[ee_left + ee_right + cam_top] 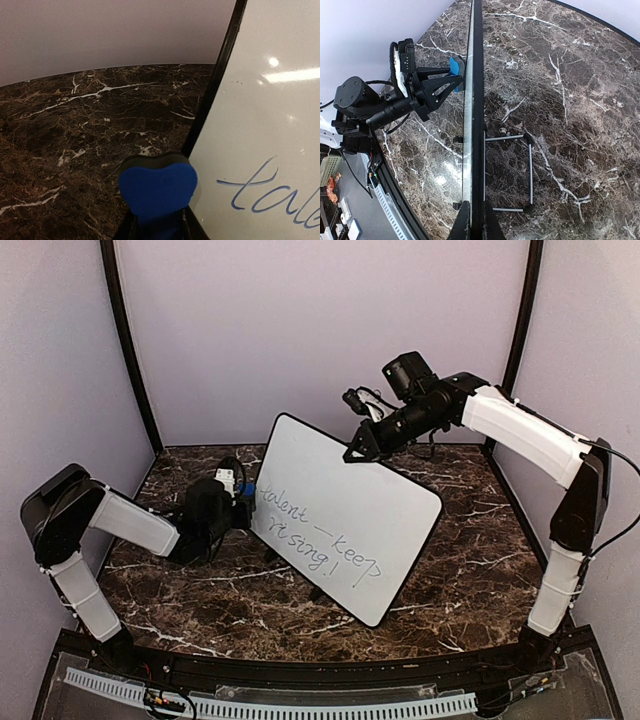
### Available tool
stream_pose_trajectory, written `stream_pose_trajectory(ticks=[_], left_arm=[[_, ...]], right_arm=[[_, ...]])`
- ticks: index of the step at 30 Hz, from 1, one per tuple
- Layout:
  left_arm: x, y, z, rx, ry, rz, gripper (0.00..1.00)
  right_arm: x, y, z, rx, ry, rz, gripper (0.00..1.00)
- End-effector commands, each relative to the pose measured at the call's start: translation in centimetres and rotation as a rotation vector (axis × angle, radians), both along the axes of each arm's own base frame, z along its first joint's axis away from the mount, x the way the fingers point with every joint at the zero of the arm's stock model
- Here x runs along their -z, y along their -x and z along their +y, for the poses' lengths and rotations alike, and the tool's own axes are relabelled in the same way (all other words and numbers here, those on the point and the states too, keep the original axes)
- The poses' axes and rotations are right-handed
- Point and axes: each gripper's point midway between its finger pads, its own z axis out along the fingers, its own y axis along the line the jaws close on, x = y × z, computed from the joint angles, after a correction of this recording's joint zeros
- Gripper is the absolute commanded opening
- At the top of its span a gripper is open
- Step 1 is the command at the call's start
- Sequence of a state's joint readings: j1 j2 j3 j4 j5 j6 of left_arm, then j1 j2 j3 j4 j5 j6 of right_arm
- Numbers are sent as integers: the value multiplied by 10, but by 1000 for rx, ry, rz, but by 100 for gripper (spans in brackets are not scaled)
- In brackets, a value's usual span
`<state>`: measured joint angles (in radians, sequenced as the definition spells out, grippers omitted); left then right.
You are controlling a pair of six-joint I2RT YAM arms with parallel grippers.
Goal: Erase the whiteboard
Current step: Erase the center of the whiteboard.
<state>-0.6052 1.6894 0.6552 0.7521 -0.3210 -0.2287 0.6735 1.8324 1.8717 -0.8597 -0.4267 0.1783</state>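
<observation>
The left end effector [242, 492] clamps a blue eraser [157, 187] that seems to touch the whiteboard [345, 510] at its left edge. The right end effector [353, 452] is pinched shut on its top edge.

The counter [470, 570] is dark brown marble with white veins. On it the whiteboard [360, 490] stands tilted, just right of the left tool [245, 493] and beneath the right tool [353, 452]. A thin wire stand [530, 172] props it from behind.
</observation>
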Motion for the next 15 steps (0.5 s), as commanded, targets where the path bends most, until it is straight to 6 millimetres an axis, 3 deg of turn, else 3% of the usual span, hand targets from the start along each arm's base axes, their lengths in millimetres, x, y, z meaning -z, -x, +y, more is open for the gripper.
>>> stream_pose_trajectory(ticks=[1,15], left_arm=[[10,2,-11,98,47,0,0],[2,7,-45,288,95,-39,0]], right_arm=[[23,20,5,-78,79,18,0],[25,19,5,-78,85,21,0]])
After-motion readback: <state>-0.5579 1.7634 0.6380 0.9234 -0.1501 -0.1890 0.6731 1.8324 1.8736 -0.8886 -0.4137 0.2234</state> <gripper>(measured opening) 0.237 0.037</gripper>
